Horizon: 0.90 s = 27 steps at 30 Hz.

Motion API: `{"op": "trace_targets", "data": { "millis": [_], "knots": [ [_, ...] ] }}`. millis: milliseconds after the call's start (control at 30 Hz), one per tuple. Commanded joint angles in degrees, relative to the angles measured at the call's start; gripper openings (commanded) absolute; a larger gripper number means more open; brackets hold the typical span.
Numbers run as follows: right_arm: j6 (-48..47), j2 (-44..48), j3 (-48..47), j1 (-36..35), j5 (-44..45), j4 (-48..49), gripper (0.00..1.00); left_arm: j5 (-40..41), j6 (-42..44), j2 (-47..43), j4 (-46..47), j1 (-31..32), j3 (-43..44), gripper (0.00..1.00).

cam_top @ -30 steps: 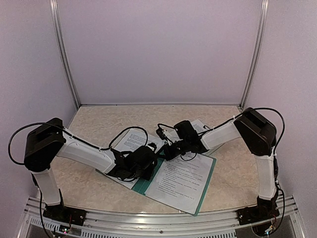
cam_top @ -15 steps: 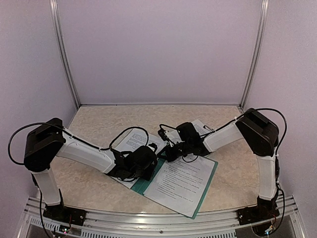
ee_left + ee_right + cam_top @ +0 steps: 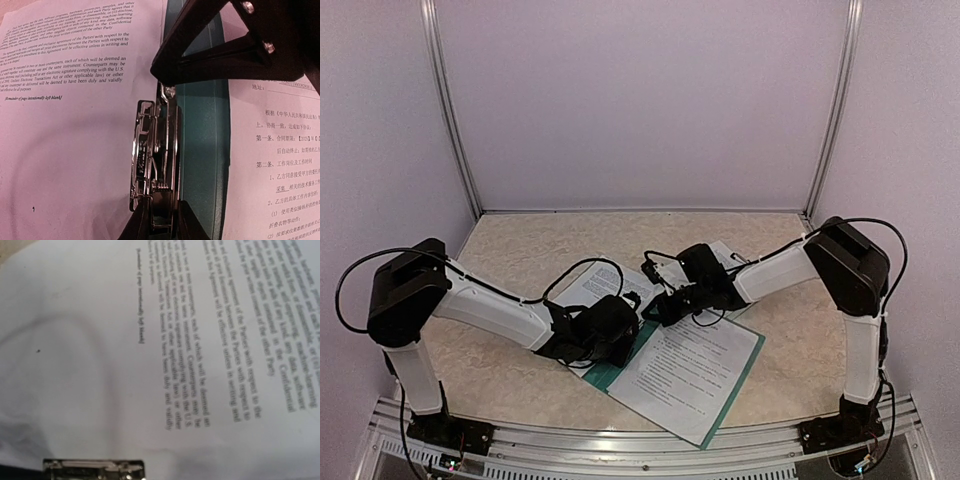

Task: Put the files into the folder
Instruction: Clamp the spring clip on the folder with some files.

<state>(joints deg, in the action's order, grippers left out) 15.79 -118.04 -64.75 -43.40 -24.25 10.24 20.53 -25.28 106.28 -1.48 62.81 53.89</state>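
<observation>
The dark teal folder point(image 3: 620, 371) lies open on the table, its spine point(image 3: 200, 140) showing between two files. One file with English text point(image 3: 70, 125) covers the left leaf and another file point(image 3: 692, 366) lies on the right leaf. My left gripper point(image 3: 164, 206) is part open around the lower end of the folder's silver clip point(image 3: 150, 145), one finger on each side. My right gripper point(image 3: 156, 69) comes in from the far side, shut, its tip at the clip's top end by the left file's edge. The right wrist view shows only that file point(image 3: 150, 355) and the clip point(image 3: 95, 469).
Both arms point(image 3: 490, 305) meet low over the folder at the table's middle. Another printed sheet point(image 3: 730, 255) pokes out behind the right arm. Pale walls and metal uprights point(image 3: 450, 110) close in the marbled table point(image 3: 520, 240).
The folder and its files have turned slightly clockwise with both grippers. My left jaws have tightened a little on the clip.
</observation>
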Motion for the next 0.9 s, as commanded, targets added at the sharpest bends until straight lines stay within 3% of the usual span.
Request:
{"op": "trace_targets", "data": {
  "millis": [0,300,433,600,867],
  "knots": [
    [-1.9,-1.85,1.66,-0.35,5.18,-12.14,0.0,-1.9,-0.21,0.47,-5.64,0.03,-0.8,0.15],
    [-2.06,-1.57,0.78,-0.42,5.5,-12.92,0.02,-1.73,-0.21,0.42,-5.62,0.12,-0.91,0.15],
    [-2.12,-0.79,0.12,-0.37,5.32,-13.23,0.12,-1.59,-0.21,0.34,-5.57,0.15,-0.89,0.15],
    [-1.91,1.02,-1.05,-0.45,4.99,-13.49,0.33,-1.33,0.03,-0.05,-5.96,0.21,-0.55,0.15],
    [-1.42,6.37,-2.47,-0.4,4.91,-14.13,0.41,0.04,0.27,-1.57,-8.15,1.21,1.14,0.2]
  ]
}}
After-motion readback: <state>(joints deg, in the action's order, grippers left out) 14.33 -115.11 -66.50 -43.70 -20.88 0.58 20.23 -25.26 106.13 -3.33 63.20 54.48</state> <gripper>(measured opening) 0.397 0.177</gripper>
